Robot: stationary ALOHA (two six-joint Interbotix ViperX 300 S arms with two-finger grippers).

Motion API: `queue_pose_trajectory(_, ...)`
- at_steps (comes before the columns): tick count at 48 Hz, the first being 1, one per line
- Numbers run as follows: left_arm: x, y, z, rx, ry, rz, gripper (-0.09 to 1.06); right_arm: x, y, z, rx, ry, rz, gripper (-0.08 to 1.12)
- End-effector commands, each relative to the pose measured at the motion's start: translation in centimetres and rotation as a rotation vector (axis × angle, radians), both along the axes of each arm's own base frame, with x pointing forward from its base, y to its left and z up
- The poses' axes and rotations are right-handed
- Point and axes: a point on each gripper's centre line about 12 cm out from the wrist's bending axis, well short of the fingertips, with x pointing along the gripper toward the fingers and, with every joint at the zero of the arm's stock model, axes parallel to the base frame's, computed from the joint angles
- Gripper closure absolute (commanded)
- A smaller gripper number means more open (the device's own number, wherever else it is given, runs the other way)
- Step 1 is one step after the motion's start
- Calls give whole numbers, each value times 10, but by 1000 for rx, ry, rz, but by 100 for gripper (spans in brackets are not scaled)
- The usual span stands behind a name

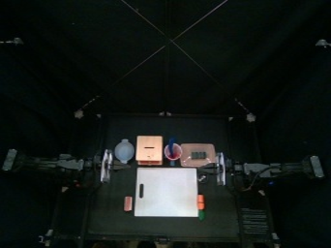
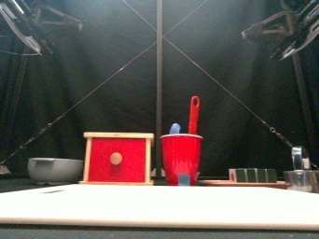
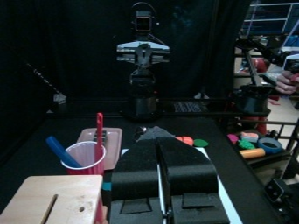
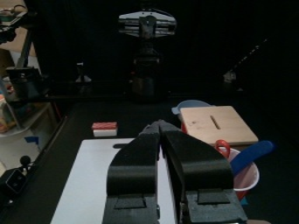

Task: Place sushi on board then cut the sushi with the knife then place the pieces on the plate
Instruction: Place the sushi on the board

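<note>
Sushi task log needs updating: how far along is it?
Nothing looks done: the sushi roll lies on the pink tray, the white board is bare. Nothing in hand: left hand and right hand are shut, empty. Moving, cutting and plating remain.

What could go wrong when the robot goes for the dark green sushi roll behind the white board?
The dark green sushi roll lies on the flat pink tray close beside the red cup; a reach for it might knock the cup. The red toy knife stands tall in that cup, so pulling it askew could tip it.
</note>
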Motion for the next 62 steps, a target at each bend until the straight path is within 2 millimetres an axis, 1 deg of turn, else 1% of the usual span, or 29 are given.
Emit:
queue_pose_trajectory(1, 4, 0, 5, -6, -34, 2, 102, 0, -3, 7, 29, -20, -13, 103)
queue_pose_trajectory(6, 3, 0, 9, 0, -66, 2, 100, 1, -12, 5, 73, -1, -60, 101)
queue_pose_trajectory(14, 3, 1, 7, 8, -64, 5, 99, 4, -35, -5, 107, 126, -175, 101)
queue_pose_trajectory(19, 6, 3, 0, 12, -38, 16, 99, 5, -55, -12, 129, 242, -266, 100)
queue_pose_trajectory(23, 13, 5, -9, 12, 5, 27, 99, 3, -71, -19, 141, 332, -338, 100)
queue_pose_trajectory(29, 24, 8, -22, 11, 69, 37, 99, 1, -88, -27, 147, 443, -410, 97)
queue_pose_trajectory(33, 29, 9, -31, 10, 106, 40, 99, 2, -96, -36, 135, 523, -436, 90)
queue_pose_trajectory(36, 30, 10, -35, 11, 120, 42, 99, 4, -99, -41, 122, 569, -441, 81)
queue_pose_trajectory(41, 31, 10, -36, 11, 126, 45, 99, 9, -103, -51, 102, 638, -439, 63)
queue_pose_trajectory(42, 30, 10, -37, 10, 126, 46, 99, 11, -104, -53, 95, 659, -439, 57)
queue_pose_trajectory(47, 30, 10, -37, 10, 128, 46, 99, 16, -108, -61, 66, 734, -436, 37)
queue_pose_trajectory(54, 30, 11, -39, 9, 131, 49, 99, 22, -113, -72, -14, 843, -421, 10)
queue_pose_trajectory(58, 30, 13, -40, 9, 135, 55, 99, 24, -113, -77, -53, 882, -403, 0)
queue_pose_trajectory(62, 29, 13, -42, 7, 140, 57, 99, 26, -113, -80, -76, 913, -387, -1)
